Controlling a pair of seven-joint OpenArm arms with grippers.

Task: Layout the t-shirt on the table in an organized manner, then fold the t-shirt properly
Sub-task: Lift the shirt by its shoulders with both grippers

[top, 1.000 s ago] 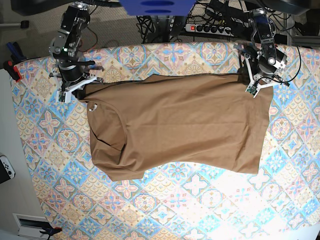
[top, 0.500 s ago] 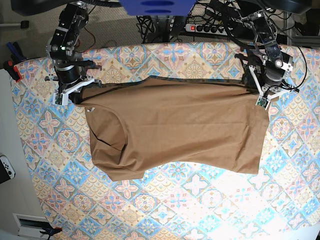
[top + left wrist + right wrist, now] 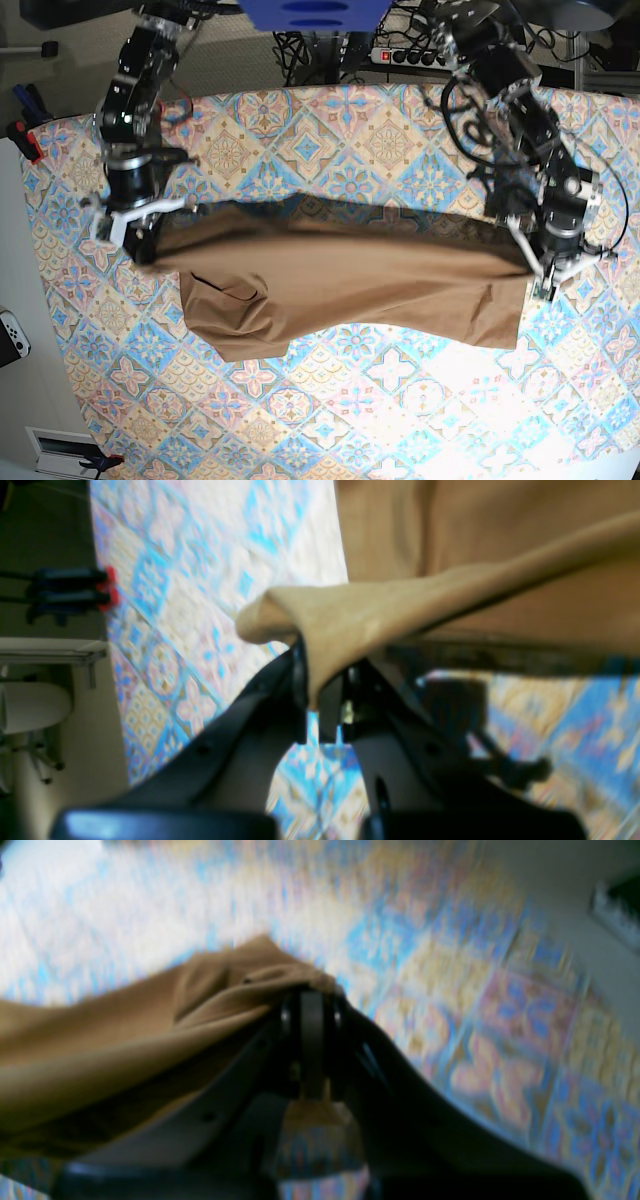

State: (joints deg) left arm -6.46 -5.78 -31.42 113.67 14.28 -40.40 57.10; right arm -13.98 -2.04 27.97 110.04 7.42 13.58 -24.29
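A tan t-shirt (image 3: 350,285) lies across the middle of a desk (image 3: 330,420), with its far edge lifted off the surface and stretched taut between two robot arms. The near part of the garment rests flat on the desk, while the raised edge casts a dark shadow band on the cloth behind it.

In the base view, the left gripper (image 3: 548,272) is on the right side, at the shirt's raised corner. The left wrist view shows its black jaws (image 3: 322,695) pressed together on a folded lip of tan fabric, which bulges out past the tips in a rounded lump and runs away to the right as a tight ridge.

The right gripper (image 3: 128,228) is on the left side of the base view, at the opposite raised corner. Its wrist view is blurred, but the jaws (image 3: 310,1005) are closed on bunched fabric, with soft wrinkles gathered against the tips and the cloth trailing off to the left.

The shirt is plain, matte, soft knit cloth in caramel brown, with creases near its left end in the base view. The desk covering is a patterned cloth of diamond tiles with blue, pink and cream medallions. A red-and-black clamp (image 3: 22,135) grips the desk's far left edge.
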